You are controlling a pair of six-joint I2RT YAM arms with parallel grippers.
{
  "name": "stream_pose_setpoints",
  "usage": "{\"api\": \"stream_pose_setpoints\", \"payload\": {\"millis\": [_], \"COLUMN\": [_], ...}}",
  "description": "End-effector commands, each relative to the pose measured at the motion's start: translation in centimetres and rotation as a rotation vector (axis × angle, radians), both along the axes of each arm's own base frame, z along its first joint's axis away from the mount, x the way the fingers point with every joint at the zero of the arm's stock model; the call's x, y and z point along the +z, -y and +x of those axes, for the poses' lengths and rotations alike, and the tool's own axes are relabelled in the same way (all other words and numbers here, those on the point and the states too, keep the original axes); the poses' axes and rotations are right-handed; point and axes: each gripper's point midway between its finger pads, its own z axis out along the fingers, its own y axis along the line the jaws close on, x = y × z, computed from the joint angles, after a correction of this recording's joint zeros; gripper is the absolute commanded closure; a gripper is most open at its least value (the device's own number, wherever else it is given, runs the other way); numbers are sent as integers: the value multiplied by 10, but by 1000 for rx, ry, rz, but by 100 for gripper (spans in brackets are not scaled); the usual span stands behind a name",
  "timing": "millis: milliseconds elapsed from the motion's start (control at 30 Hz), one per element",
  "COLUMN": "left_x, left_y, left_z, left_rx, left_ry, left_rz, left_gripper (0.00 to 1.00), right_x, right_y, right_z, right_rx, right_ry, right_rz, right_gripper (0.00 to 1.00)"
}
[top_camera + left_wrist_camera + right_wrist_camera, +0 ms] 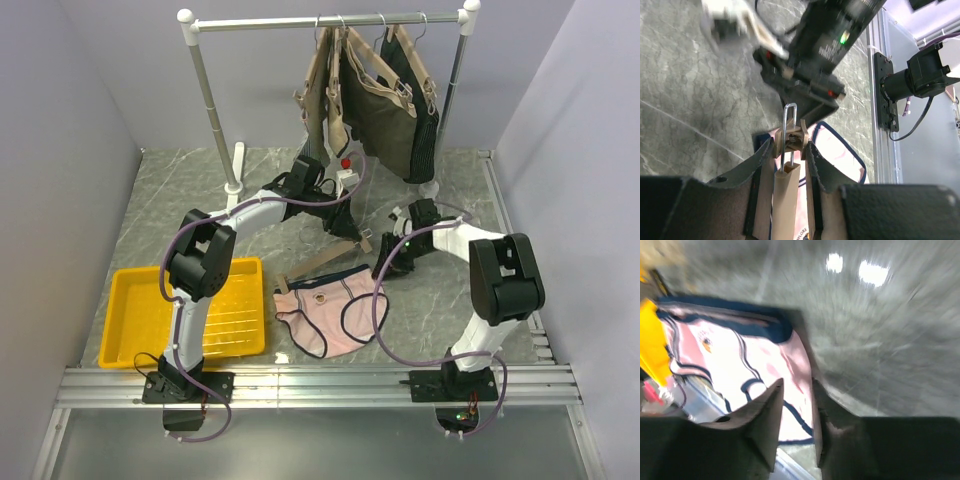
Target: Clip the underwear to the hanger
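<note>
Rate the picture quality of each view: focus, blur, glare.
Top external: sharp, evenly lit, soft shadows only. Left wrist: the slim tan bar hanger in the left pincer is crisp; the black right arm above it is smeared. Right wrist: motion blur streaks the grey marble tabletop, two glare spots sit near the top edge, and the pale pink navy-edged briefs look soft.

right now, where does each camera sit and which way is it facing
Top external: above and behind the bases, looking down across the table to the rack; left arm and right arm show whole.
Left wrist: on the left arm, looking along the left hand at the hanger gripped there; the right arm crosses ahead.
Right wrist: on the right arm, blurred, looking down past the right hand at the underwear.
Shared: the underwear shows in all three views.
</note>
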Motion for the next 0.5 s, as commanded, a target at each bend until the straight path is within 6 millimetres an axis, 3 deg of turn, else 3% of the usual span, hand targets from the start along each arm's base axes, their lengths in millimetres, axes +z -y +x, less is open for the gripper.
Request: {"api": "stream_pose_setpoints", "payload": {"millis": [0,133,233,467], "left_x": [13,12,11,10], "left_y": [2,1,1,1], "left_z": [3,2,1,2], "left_rx": [-17,-20,-21,-16], "left_ry": [19,16,14,17], "left_rz": [-32,-28,-25,-22], "left_gripper": [100,100,100,100], "right_x": [35,43,40,19], "right_y": [-1,-2,-8,-17], "right_z": [48,73,79,62], "right_rx": [-43,-64,-66,-19], "right_ry": [223,277,259,177], "right_rz": [44,49,50,28], "right_gripper": [62,57,53,50]}}
